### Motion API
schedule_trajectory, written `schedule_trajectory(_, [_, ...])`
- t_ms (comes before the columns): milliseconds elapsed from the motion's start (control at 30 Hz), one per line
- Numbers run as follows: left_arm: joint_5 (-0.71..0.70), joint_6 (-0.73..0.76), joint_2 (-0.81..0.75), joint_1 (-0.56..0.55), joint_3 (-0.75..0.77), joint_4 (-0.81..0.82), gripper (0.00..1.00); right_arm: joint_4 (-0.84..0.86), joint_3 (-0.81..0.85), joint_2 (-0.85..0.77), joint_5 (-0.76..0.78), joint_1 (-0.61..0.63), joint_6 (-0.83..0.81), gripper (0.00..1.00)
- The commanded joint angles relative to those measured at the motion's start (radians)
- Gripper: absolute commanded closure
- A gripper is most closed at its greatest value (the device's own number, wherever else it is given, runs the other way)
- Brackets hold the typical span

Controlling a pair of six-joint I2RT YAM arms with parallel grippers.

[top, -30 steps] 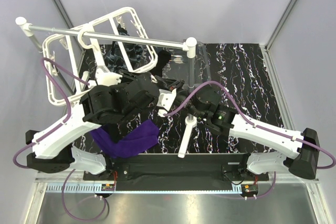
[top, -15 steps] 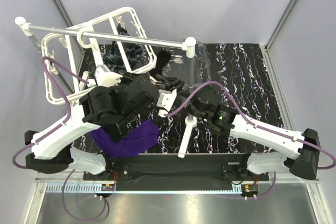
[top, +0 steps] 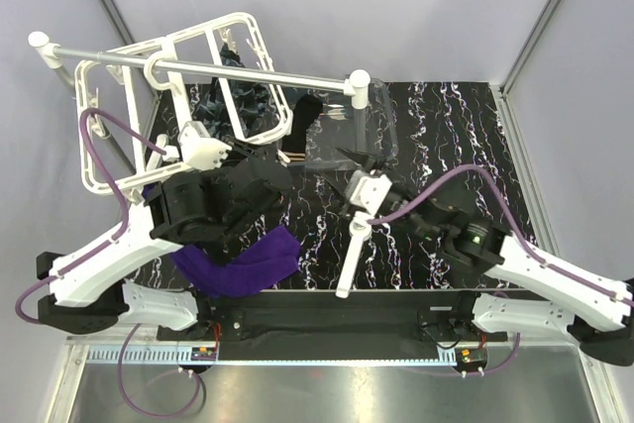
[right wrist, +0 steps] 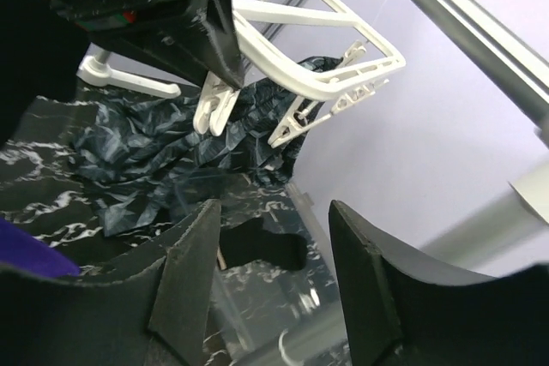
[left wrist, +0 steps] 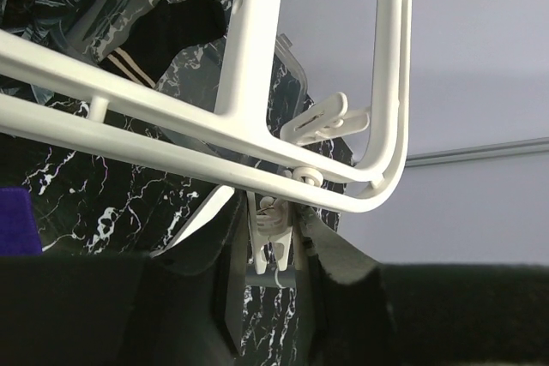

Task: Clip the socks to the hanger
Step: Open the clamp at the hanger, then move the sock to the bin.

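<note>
Left gripper point(left wrist: 273, 250): black fingers point(left wrist: 225, 263) pressed together on a small white clip point(left wrist: 273, 222) hanging under the hanger point(left wrist: 249, 66) corner. Right gripper point(right wrist: 274, 220): fingers apart, nothing between them, hovering over the table point(top: 446, 126) right of the hanger.

Hanger is a white plastic grid frame, tilted, with its hook over the silver rod point(top: 248, 73) of the stand at far left. More white clips dangle from its edge point(right wrist: 296, 122); one sticks out sideways point(left wrist: 330, 119).

Socks:
- Purple sock point(top: 243, 260) is bright and crumpled, near left on the table. It lies partly under the left arm, so only a corner shows in the wrist views.
- Black sock point(top: 300, 126) with tan cuff stripes point(left wrist: 129, 66) lies mid-table beside a clear plastic container point(top: 371, 131). Can't tell if it rests on it or just against it.
- Navy marbled socks point(right wrist: 163, 143) are bunched below the hanger at far left. Their pattern blends with the black white-veined tabletop, so the edges are hard to trace.
- A dark bit of fabric near the frame's far edge point(top: 233, 52) could be clipped or just behind it, can't tell.

Left gripper's fingertips are in sight in the wrist view but buried under the arm from above. Green light on the right arm point(top: 478, 241).
</note>
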Motion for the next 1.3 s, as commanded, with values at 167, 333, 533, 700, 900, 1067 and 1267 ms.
schedule_trajectory(167, [-0.065, 0.112, -0.055, 0.009, -0.045, 0.118, 1.0, -0.214, 0.12, -0.208, 0.204, -0.001, 0.26, 0.42])
schedule_trajectory(333, [-0.061, 0.13, -0.086, 0.009, -0.086, 0.153, 1.0, -0.258, 0.172, -0.19, 0.628, -0.002, 0.291, 0.35])
schedule_trajectory(533, [-0.056, 0.135, -0.098, 0.009, -0.122, 0.172, 1.0, -0.25, 0.199, -0.118, 0.535, -0.298, 0.392, 0.32])
schedule_trajectory(700, [-0.055, 0.15, -0.112, 0.009, -0.134, 0.193, 1.0, -0.41, 0.343, 0.086, 0.179, -0.735, 0.668, 0.28])
schedule_trajectory(900, [-0.039, 0.186, -0.127, 0.007, -0.151, 0.248, 1.0, -0.453, 0.53, 0.433, 0.023, -0.89, 0.909, 0.23])
schedule_trajectory(1067, [-0.027, 0.215, -0.138, 0.002, -0.177, 0.298, 1.0, -0.418, 0.673, 0.71, -0.3, -0.977, 1.061, 0.21])
schedule_trajectory(1267, [-0.026, 0.216, -0.15, 0.001, -0.195, 0.318, 1.0, -0.263, 0.788, 0.98, -0.752, -0.984, 1.175, 0.27])
